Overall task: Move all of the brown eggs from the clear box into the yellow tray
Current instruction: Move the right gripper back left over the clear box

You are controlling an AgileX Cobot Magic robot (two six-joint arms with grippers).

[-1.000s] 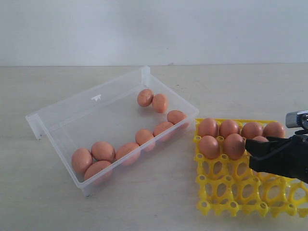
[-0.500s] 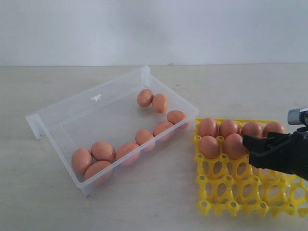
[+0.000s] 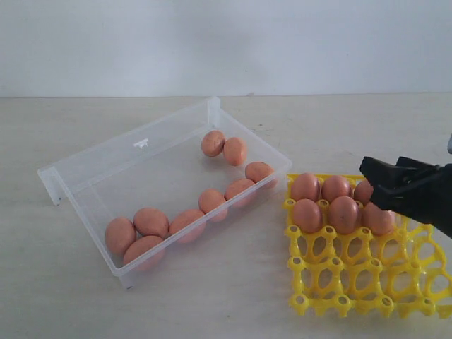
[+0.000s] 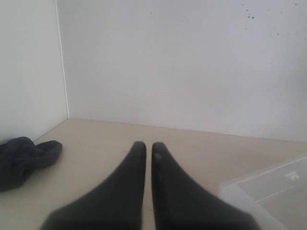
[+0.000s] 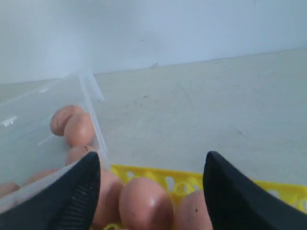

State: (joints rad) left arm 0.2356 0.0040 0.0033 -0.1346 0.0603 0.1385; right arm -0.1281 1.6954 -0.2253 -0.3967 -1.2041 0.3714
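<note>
While right fingers (image 5: 76, 191) hang apart over yellow tray (image 3: 301, 304) far edge, left fingers (image 4: 124, 187) rest together.

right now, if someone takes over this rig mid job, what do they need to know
Left gripper: shut, empty, away from the tray.
Right gripper: open, empty, above the yellow tray.
Done: six brown eggs visible in tray cups; the gripper may hide more.
Left: nine eggs lie in the clear box, waiting to be moved.

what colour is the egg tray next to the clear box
Bright yellow all over. The yellow tray shows best in the exterior view.
</note>
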